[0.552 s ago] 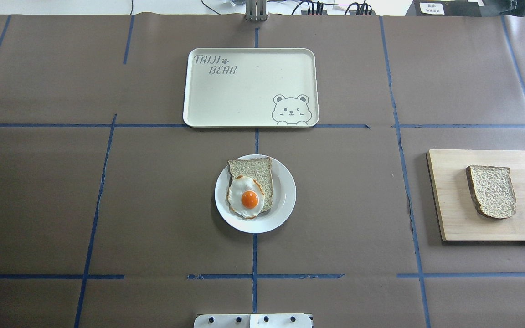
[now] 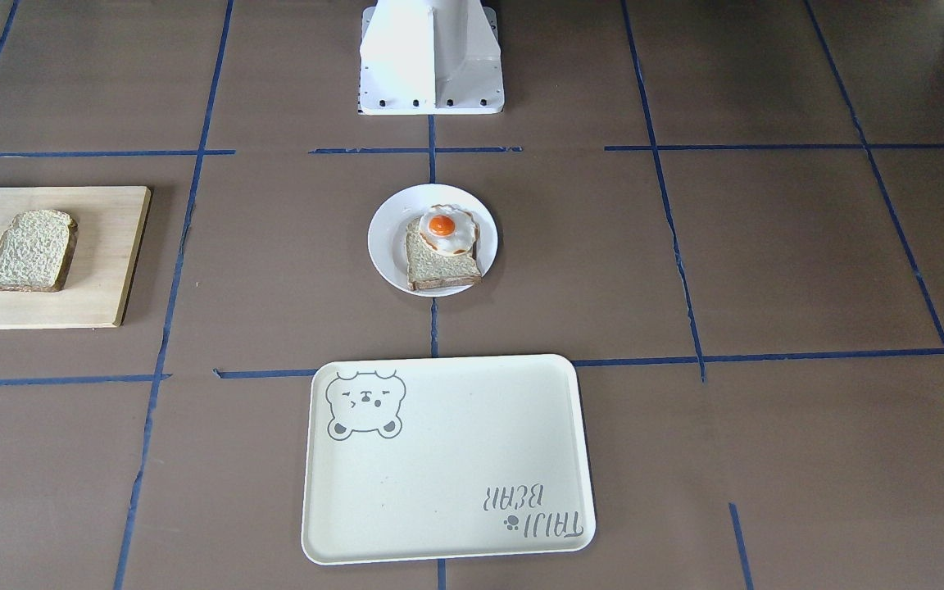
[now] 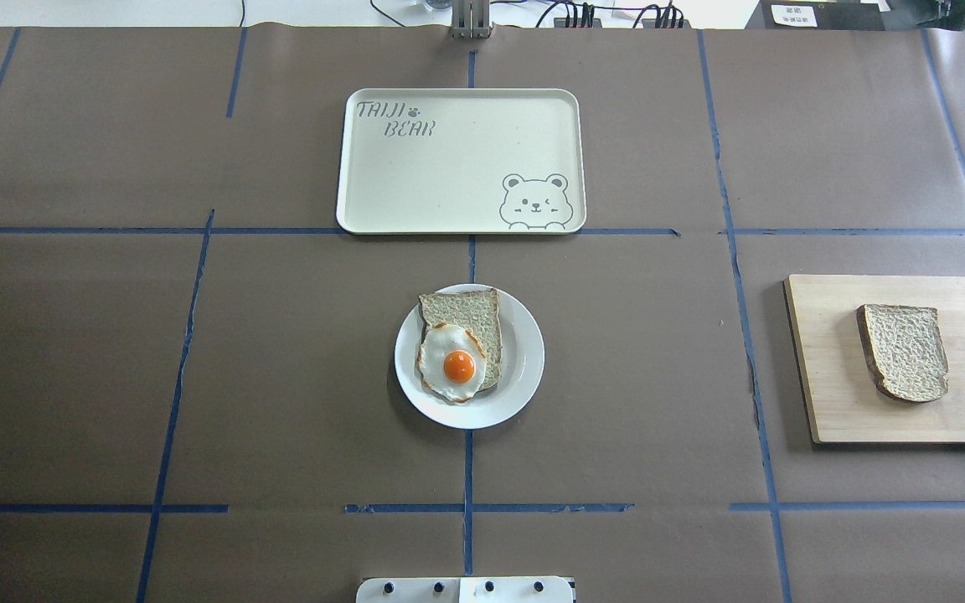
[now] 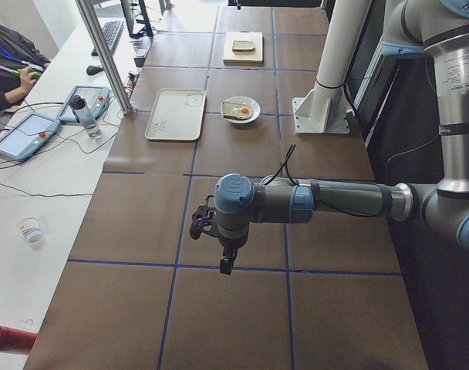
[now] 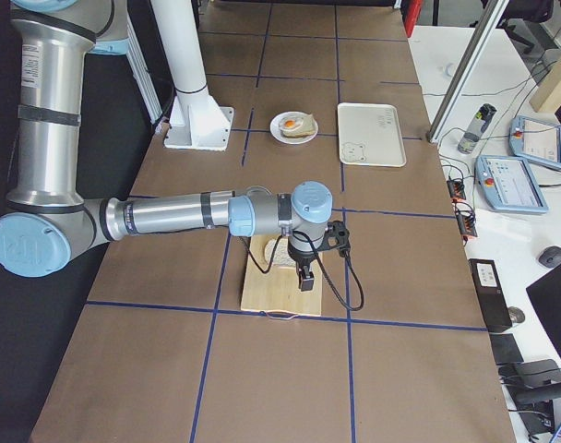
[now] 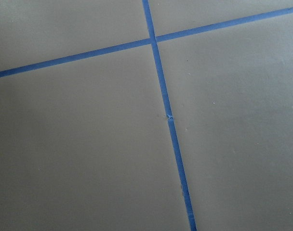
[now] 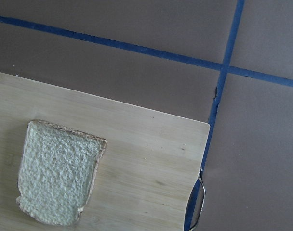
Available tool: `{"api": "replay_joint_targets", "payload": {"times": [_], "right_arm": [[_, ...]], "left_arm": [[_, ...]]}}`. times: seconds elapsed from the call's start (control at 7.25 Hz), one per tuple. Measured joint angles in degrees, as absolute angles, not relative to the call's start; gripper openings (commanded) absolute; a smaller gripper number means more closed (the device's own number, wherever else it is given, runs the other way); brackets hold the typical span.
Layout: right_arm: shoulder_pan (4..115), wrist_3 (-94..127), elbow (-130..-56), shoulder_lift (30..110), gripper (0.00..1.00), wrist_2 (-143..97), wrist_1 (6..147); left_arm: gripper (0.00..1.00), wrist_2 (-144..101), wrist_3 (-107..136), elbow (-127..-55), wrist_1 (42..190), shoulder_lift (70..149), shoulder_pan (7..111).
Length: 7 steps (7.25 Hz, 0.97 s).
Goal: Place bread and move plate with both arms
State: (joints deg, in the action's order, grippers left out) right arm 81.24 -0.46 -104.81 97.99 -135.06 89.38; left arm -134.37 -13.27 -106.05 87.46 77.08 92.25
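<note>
The plain bread slice (image 3: 905,352) lies flat on a wooden cutting board (image 3: 826,394) at the table's right; it also shows in the front view (image 2: 31,250) and the right wrist view (image 7: 57,175). The small white plate (image 3: 524,373) sits at the table's middle and holds another slice topped with a fried egg (image 3: 457,366). My right gripper (image 5: 305,277) hangs above the board near the bread, seen only in the exterior right view. My left gripper (image 4: 227,262) hangs over bare table far to the left, seen only in the exterior left view. I cannot tell whether either is open or shut.
A cream rectangular tray (image 3: 457,159) with a bear drawing lies beyond the plate, with nothing on it. The white pedestal base (image 2: 431,57) stands on the robot's side of the plate. Blue tape lines cross the brown table cover. An operator's bench with tablets runs along the far edge.
</note>
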Motion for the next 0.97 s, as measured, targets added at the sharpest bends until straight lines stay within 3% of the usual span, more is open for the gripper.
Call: {"api": "replay_joint_targets", "payload": {"times": [0.69, 0.97], "right_arm": [[66.1, 41.8, -98.2, 103.4, 0.9, -134.0, 46.6], [60.4, 50.9, -95.6, 103.6, 0.85, -130.3, 38.2]], "left_arm": [[1.0, -134.4, -13.3, -106.3, 87.5, 77.1, 92.1], [1.0, -134.4, -13.3, -106.4, 87.5, 77.1, 92.1]]}}
